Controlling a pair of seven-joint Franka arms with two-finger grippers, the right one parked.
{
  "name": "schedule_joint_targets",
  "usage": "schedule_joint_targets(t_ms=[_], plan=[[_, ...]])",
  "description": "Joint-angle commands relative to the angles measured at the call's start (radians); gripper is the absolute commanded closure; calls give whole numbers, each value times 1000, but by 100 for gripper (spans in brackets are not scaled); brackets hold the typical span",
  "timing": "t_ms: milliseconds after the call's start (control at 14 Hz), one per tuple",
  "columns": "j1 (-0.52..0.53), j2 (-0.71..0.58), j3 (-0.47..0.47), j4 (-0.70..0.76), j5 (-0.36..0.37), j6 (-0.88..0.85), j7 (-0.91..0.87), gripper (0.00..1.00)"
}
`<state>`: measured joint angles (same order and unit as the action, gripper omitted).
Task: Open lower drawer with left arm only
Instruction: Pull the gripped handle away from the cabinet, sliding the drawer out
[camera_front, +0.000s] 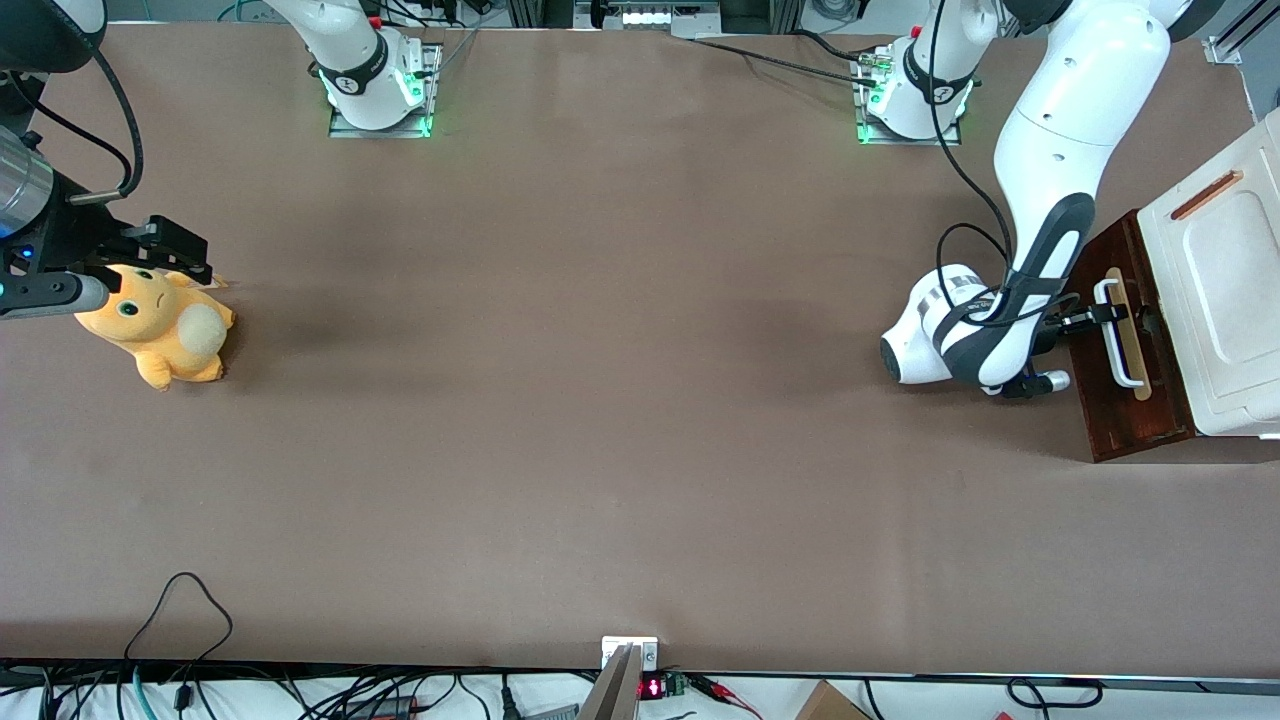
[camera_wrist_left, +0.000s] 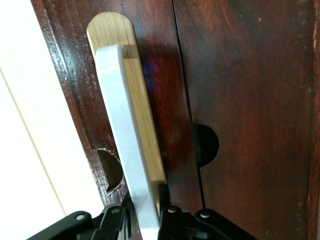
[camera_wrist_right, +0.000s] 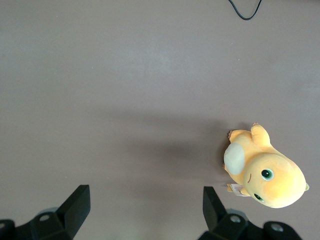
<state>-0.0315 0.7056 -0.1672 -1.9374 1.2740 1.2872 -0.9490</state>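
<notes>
Two gripper (camera_wrist_left: 145, 220) fingers astride white handle (camera_wrist_left: 125, 150), wrist-view only.

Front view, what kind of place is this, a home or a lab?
Most likely a robotics lab: white arms bolted on lit bases, a brown-covered table, loose cables. The left arm has its tool at the lower drawer's white handle, fingers on either side of it.

Glossy white left arm (camera_front: 1075, 120), black jaws.

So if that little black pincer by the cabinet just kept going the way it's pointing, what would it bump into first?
Probably the dark wooden front of the lower drawer. The pincer already straddles the white bar handle, one finger on each side, with the wood just ahead.
</notes>
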Motion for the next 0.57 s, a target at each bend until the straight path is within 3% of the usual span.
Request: schedule_joint_targets(t_ms=[0, 500], plan=[[-25, -6, 0, -8, -18, -39, -2, 82], [-44, -6, 1, -6, -39, -49, -20, 82]])
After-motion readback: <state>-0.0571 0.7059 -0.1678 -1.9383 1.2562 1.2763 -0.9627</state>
